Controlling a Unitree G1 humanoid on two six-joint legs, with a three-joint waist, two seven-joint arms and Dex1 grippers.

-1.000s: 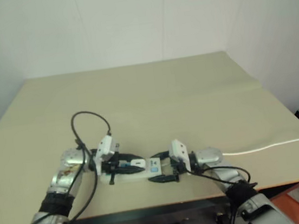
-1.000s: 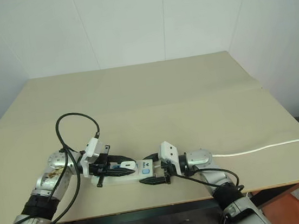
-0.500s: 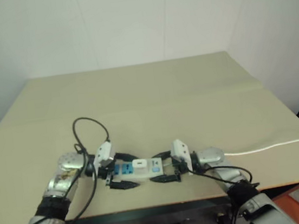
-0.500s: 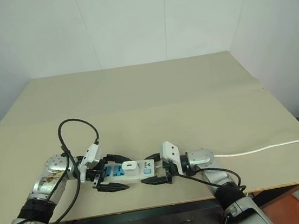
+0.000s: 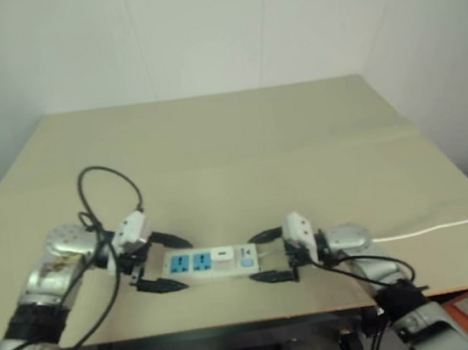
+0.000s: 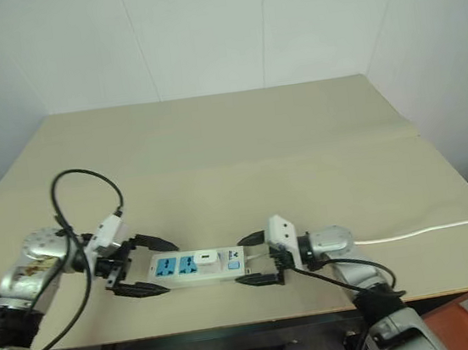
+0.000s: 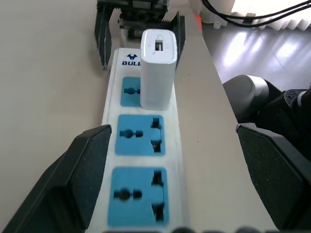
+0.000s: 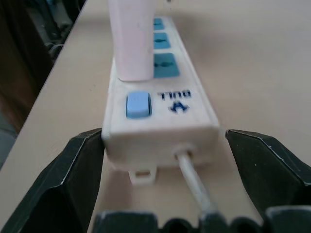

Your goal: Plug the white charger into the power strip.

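The power strip [image 5: 196,266] lies near the table's front edge, its three blue socket faces up. The white charger [image 7: 158,68] stands upright in the socket nearest the blue switch [image 8: 137,104], with nothing gripping it. My left gripper [image 5: 164,262] is open just off the strip's left end, one finger to each side. My right gripper [image 5: 266,256] is open at the switch end, its fingers [image 8: 80,170] astride that end and the cord's exit. The other two sockets are bare.
The strip's thin white cord [image 5: 433,229] runs right to the table's edge. A black cable loops above my left wrist [image 5: 103,187]. The tan table [image 5: 239,149] stretches far back; the strip lies close to its front edge.
My left gripper has let go of the charger, opened, and drawn back to the left. The right gripper has slid a little right, toward the strip's end. The camera view has shifted.
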